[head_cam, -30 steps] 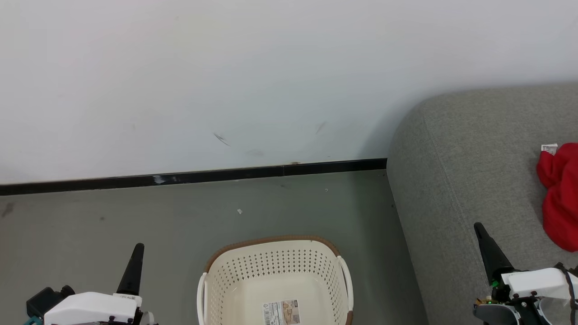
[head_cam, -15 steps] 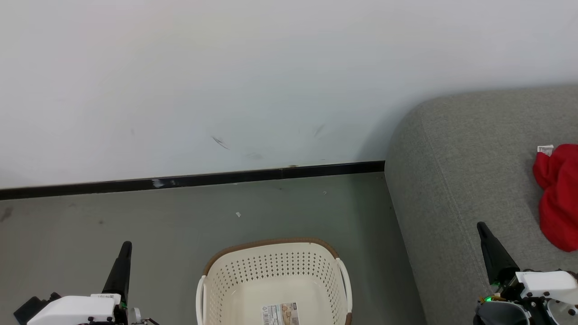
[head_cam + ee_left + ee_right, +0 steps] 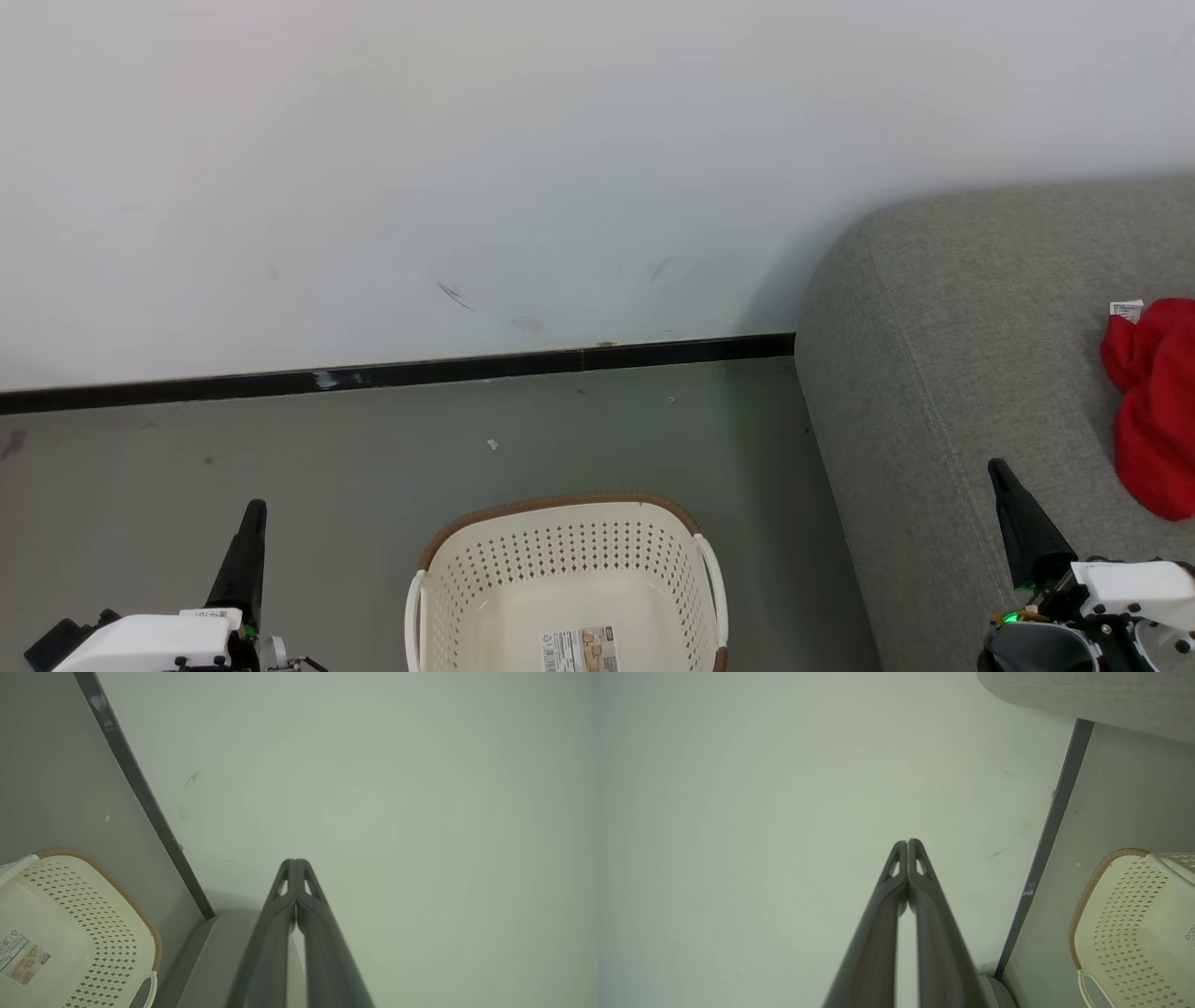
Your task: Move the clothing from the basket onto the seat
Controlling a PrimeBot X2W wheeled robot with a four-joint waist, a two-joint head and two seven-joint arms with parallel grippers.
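The basket is set on the floor before the wall, with the seat placed to its right. The clothing is laid on the seat, well apart from the basket.

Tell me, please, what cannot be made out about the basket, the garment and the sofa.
Red garment: head view, right edge cuts it off, so its full shape is unknown.
Its white label: head view, print too small to read.
Basket: head view, bottom edge cuts off its near half; the hidden floor cannot be checked.
Sticker: head view, print too small.
Sofa: head view, right and bottom edges cut it off.
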